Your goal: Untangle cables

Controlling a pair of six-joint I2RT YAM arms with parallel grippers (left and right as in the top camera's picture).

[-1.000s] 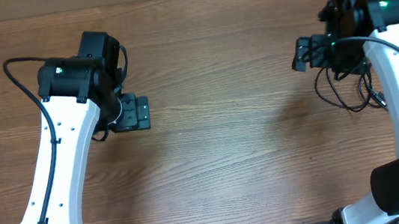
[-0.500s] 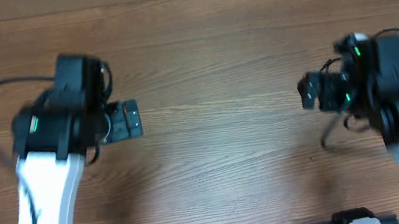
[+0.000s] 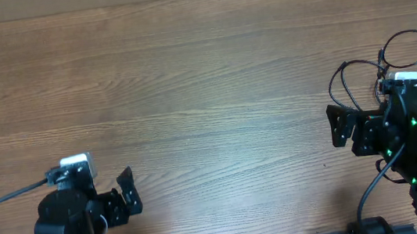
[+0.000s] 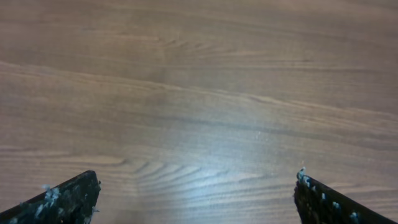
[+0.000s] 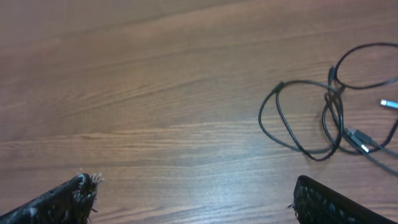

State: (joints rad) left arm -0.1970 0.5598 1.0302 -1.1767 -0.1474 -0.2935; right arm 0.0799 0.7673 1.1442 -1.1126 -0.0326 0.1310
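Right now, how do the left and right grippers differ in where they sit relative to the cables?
The right gripper sits close beside the cables, which show in its wrist view; the left gripper is across the table, its wrist view showing only bare wood. The right gripper is further out than the left gripper, which sits near the front edge. Both are open, empty and touching no cable.

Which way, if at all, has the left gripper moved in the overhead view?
Yes. The left gripper has drawn back toward the robot's base, farther from the far edge of the table.
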